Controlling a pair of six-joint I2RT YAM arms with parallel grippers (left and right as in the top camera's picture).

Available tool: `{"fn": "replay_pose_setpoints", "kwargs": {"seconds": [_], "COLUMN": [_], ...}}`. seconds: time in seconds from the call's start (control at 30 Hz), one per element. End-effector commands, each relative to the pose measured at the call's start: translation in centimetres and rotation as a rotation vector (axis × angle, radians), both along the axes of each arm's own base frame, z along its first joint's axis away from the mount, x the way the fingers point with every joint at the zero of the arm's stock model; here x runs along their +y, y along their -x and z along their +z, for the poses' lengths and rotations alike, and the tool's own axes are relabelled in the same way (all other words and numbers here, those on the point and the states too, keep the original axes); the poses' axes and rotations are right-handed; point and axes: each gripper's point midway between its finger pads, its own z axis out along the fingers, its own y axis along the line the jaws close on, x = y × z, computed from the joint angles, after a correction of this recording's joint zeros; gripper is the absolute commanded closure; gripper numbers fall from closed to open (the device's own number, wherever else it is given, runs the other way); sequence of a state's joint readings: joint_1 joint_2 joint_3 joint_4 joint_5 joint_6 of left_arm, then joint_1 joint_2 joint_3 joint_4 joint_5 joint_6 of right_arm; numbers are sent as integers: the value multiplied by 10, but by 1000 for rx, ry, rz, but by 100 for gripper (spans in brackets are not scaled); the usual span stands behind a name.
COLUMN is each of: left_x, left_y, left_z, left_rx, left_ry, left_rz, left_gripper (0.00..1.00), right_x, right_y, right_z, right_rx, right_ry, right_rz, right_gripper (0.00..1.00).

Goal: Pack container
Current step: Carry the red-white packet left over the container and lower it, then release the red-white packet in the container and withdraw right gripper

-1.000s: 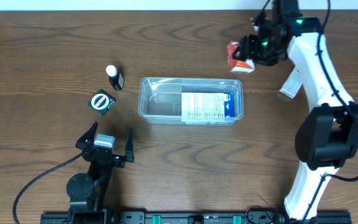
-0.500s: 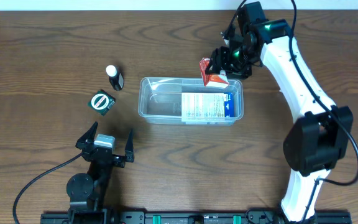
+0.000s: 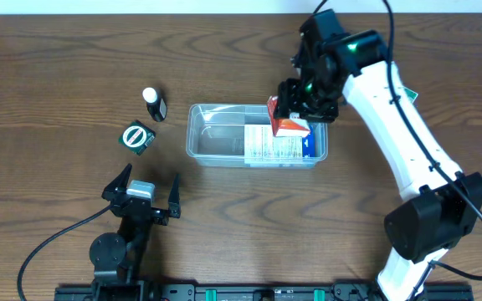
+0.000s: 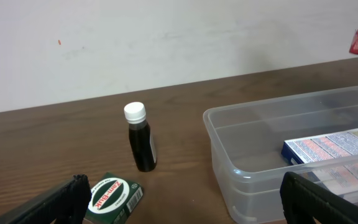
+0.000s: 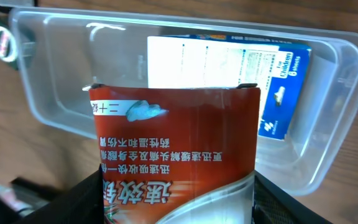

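Operator: status, near edge first?
Logger: Left gripper (image 3: 151, 179) sits by the table's near edge, fingers apart, empty. Container (image 3: 192, 134) lies mid-table, with the blue-white box (image 3: 279, 144) flat in its right half. Right gripper (image 3: 296, 107) is clamped on the red box (image 3: 288, 125), over the container's far wall.
Operator: best placement?
Logger: Judgement: shift left over the bare floor, lower clear of the rim, then release.

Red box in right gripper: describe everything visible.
The red box is a small cardboard carton, red with white Chinese print and a white end. The right gripper holds it between its jaws over the right end of the container, above the blue-and-white box lying inside. The left wrist view shows its corner higher than the rim, so only the jaws seem to touch it.
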State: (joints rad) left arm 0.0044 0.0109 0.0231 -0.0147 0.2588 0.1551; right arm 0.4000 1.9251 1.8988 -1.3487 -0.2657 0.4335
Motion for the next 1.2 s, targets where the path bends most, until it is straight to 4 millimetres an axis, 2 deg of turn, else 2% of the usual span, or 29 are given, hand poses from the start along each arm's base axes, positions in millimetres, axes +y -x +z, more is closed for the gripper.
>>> {"fn": "replay_pose_setpoints", "kwargs": {"seconds": [0.0, 0.23, 0.37, 0.77, 0.93, 1.03, 1.17], "left_x": [-3, -3, -3, -3, -3, -3, -3], "left_y": [1, 1, 1, 1, 1, 1, 1], "left_z": [-15, -15, -15, -15, -15, -15, -15], "left_rx": [43, 43, 43, 43, 43, 43, 43], "left_ry": [-4, -4, -4, -4, -4, -4, -4], "left_rz": [-14, -14, -14, -14, -14, -14, -14], "left_gripper": [2, 2, 2, 2, 2, 2, 2], "right_x": [-18, -43, -42, -44, -45, -45, -44], "right_y": [-5, -5, -12, -11, -13, -13, -14], "right_z": [-10, -32, -41, -69, -71, -71, -71], "right_rx": [-20, -22, -47, -47, -51, -52, -57], "right_ry": [134, 277, 276, 291, 290, 290, 288], "right_rz": [-68, -119, -121, -107, -109, -102, -103], "right_gripper": [34, 35, 35, 34, 32, 26, 24]}}
